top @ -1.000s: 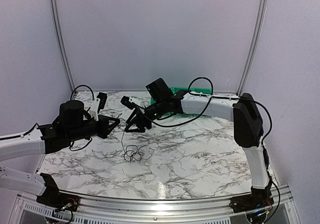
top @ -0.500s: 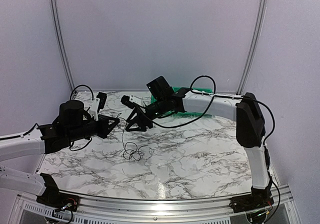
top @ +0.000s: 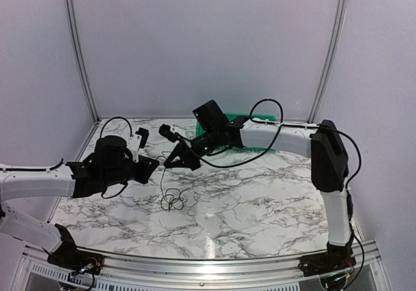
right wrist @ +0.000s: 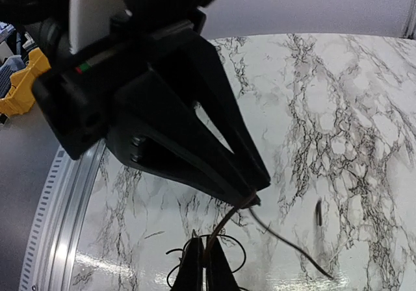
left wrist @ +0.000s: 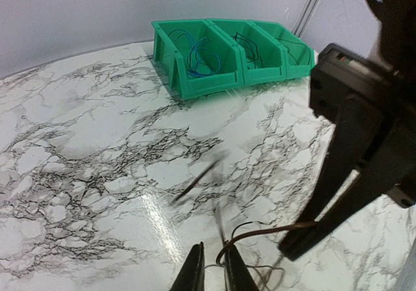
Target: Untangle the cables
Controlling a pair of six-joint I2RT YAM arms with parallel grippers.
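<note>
Black cables hang over the surface; my left fingers and right fingers each pinch a strand to separate them.

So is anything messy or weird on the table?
Only the cables: a tangled little bunch lies on the marble table, with a strand running up to where the left end effector and right end effector pinch it. The green bins look tidy.
</note>
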